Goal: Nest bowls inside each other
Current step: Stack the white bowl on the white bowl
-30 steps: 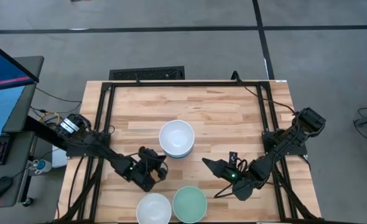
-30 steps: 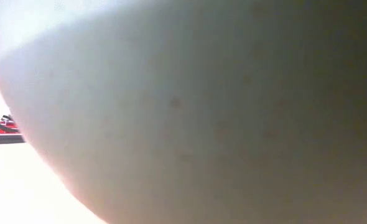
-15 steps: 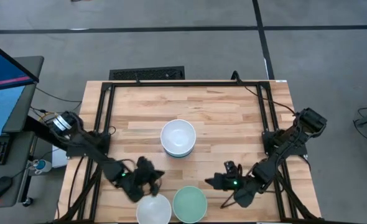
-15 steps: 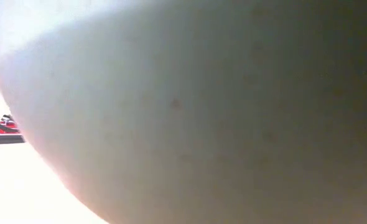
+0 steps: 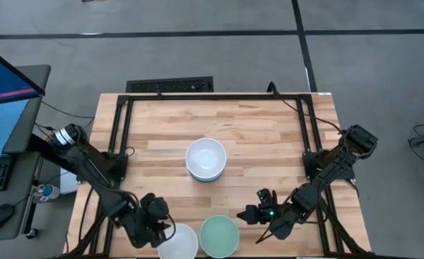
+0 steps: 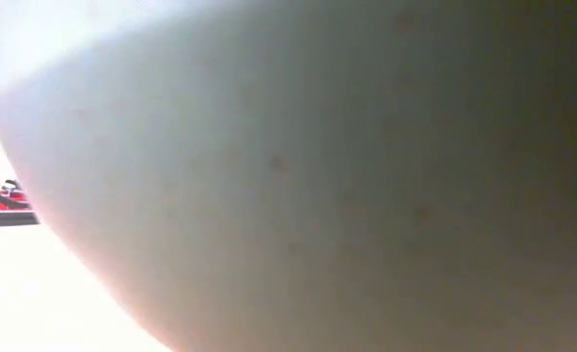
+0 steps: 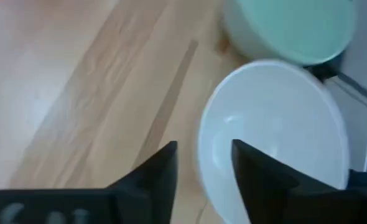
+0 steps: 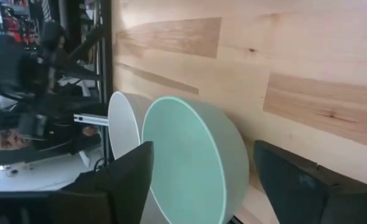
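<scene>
A white bowl and a mint green bowl stand side by side on their bases at the table's near edge. At mid-table a white bowl sits nested in a turquoise one. My left gripper is open at the near white bowl's left rim, which runs between its fingers. My right gripper is open wide at the mint bowl's right side, both fingers still short of its rim. A pale bowl wall fills the low view.
A black metal frame runs around the wooden table top. Bare wood lies on all sides of the central stack. A monitor and keyboard stand beyond the table's left edge.
My left gripper has gone toward the near edge and a little left, from beside the central stack to the near white bowl's rim. My right gripper has also gone toward the near edge, close to the mint bowl, and has opened. The bowls have stayed in place.
</scene>
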